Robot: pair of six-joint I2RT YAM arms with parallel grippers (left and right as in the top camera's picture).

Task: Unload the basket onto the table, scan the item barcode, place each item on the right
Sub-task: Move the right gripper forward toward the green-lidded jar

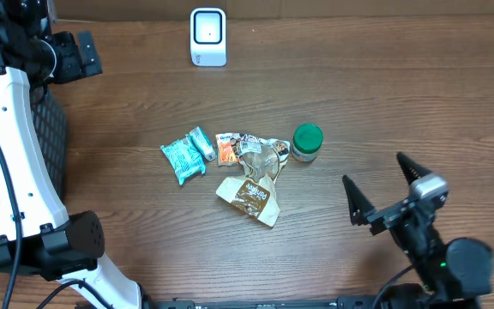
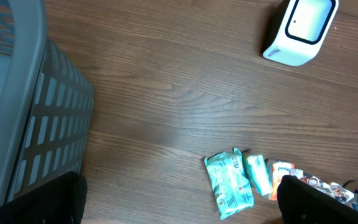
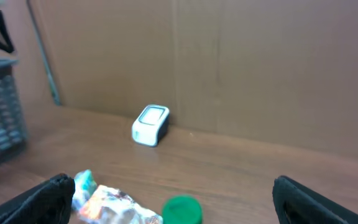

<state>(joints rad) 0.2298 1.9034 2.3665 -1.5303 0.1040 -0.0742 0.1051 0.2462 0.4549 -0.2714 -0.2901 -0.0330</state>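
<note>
White scanner [image 1: 207, 37] at far edge, snack packets [image 1: 251, 163] mid-table beside green-lidded jar [image 1: 307, 142]

I look down on a table [image 1: 144, 94] of dark brown wood, and its grain runs from side to side over the whole top. The light is soft and even, with only weak shadows and a faint shine on the wood. Behind the far edge stands a wall of plain brown cardboard [image 3: 260, 62], with a vertical seam in it. A thin grey bar [image 3: 42, 56] leans in front of this wall at the left. At the left end is a grey basket [image 2: 23, 118] with slotted sides; I cannot tell if it rests on the top.
</note>
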